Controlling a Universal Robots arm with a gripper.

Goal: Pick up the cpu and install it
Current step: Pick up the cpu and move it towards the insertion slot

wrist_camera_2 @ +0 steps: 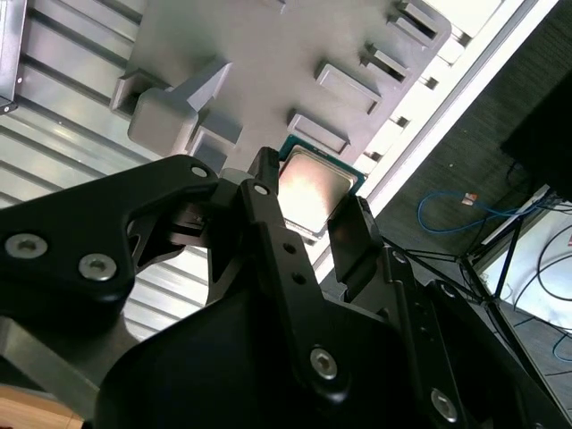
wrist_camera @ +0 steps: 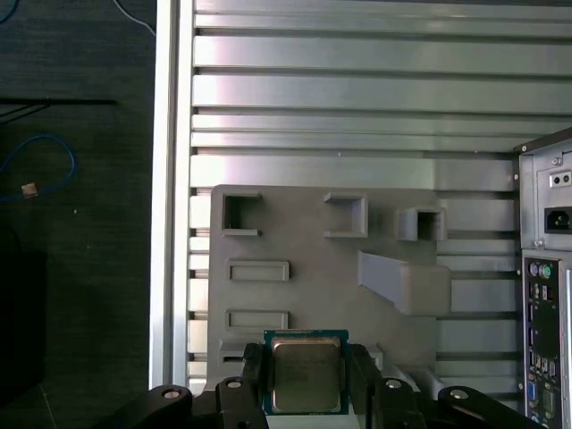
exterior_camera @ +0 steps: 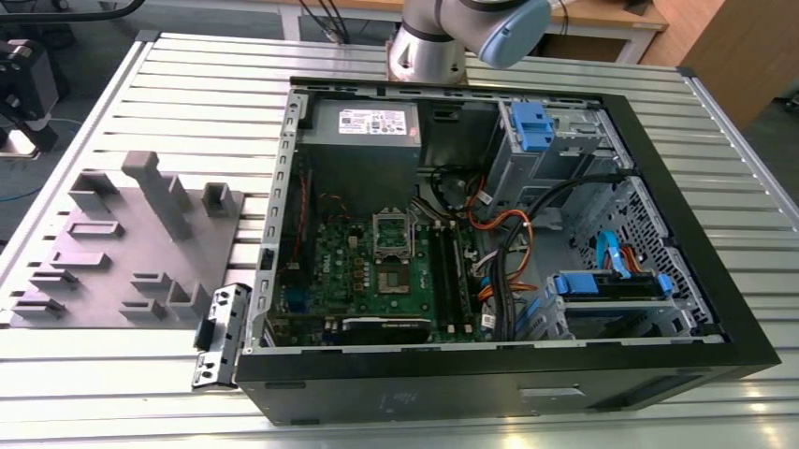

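The cpu is a flat square chip with a silvery top and a dark green rim. In both wrist views it sits between the black fingers of my gripper, which is shut on its two opposite edges. The chip is held above the left side of a grey holder block that lies on the slatted table. In the exterior view the open computer case lies to the right of the block. The motherboard's silver socket frame stands in its middle.
The arm's base rises behind the case. A loose metal bracket lies by the case's front left corner. Orange and black cables and blue drive brackets fill the case's right half. The table edge runs beside the block.
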